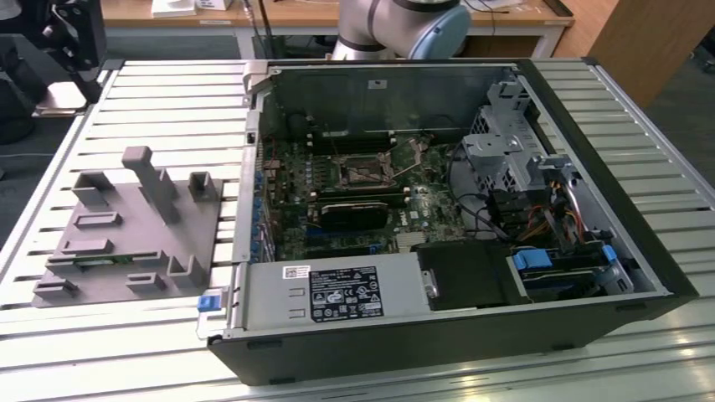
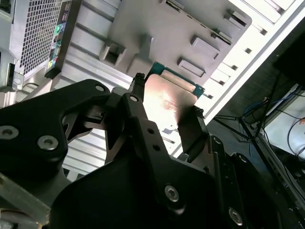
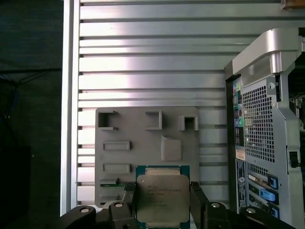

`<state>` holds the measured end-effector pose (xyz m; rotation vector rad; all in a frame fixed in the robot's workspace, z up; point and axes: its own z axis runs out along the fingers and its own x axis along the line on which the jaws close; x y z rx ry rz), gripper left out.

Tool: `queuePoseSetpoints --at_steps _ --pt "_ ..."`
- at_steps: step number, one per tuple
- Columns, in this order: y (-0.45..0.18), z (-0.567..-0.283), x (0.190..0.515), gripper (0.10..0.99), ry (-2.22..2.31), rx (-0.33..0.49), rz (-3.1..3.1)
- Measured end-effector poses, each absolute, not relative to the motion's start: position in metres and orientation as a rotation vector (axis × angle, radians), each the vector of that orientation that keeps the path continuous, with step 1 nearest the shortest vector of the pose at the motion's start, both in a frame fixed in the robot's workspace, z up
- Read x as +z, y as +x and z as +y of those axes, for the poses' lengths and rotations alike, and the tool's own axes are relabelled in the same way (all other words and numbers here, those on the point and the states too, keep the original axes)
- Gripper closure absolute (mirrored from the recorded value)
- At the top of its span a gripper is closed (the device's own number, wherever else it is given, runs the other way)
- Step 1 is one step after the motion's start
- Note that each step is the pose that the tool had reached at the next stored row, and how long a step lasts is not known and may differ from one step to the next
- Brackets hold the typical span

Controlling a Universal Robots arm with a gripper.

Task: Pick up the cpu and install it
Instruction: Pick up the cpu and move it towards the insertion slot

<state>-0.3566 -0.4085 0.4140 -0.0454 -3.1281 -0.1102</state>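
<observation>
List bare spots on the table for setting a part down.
Bare slats in the exterior view: the table stretch between the gray fixture and the far edge, and the near strip before the computer case. Crowded: the fixture's blocks, the case interior, and where the gripper holds the cpu.

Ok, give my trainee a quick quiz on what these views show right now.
1. True or false: the tool grips the cpu by two opposite edges.
2. In the exterior view, the gray fixture lies on which side of the case? A) left B) right C) inside it
3. Short answer: is the case open or closed?
Key: 1 true; 2 A; 3 open.
</observation>
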Motion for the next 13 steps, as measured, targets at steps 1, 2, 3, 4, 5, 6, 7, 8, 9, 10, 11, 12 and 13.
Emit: queuePoseSetpoints --at_steps 1,2,3,4,5,6,7,8,9,10,11,12,13 --pt "-0.354 -0.408 0.414 0.553 -0.045 -0.11 -3.128" --pt "-0.352 -0.408 0.414 0.553 -0.045 -0.11 -3.128" --pt "-0.349 -0.408 0.414 0.553 -0.046 -0.11 -3.128" --pt "-0.347 -0.408 0.414 0.553 -0.046 -0.11 -3.128" --pt "-0.344 -0.408 0.414 0.553 -0.045 -0.111 -3.128" --pt "-0.342 -0.408 0.414 0.553 -0.045 -0.111 -3.128" --pt "-0.34 -0.408 0.414 0.553 -0.046 -0.111 -3.128" --pt "-0.337 -0.408 0.414 0.553 -0.046 -0.11 -3.128" --pt "-0.335 -0.408 0.414 0.553 -0.045 -0.11 -3.128" --pt "-0.333 -0.408 0.414 0.553 -0.045 -0.11 -3.128" --pt "-0.33 -0.408 0.414 0.553 -0.046 -0.111 -3.128" --pt "-0.328 -0.408 0.414 0.553 -0.045 -0.111 -3.128" --pt "-0.326 -0.408 0.414 0.553 -0.045 -0.111 -3.128"
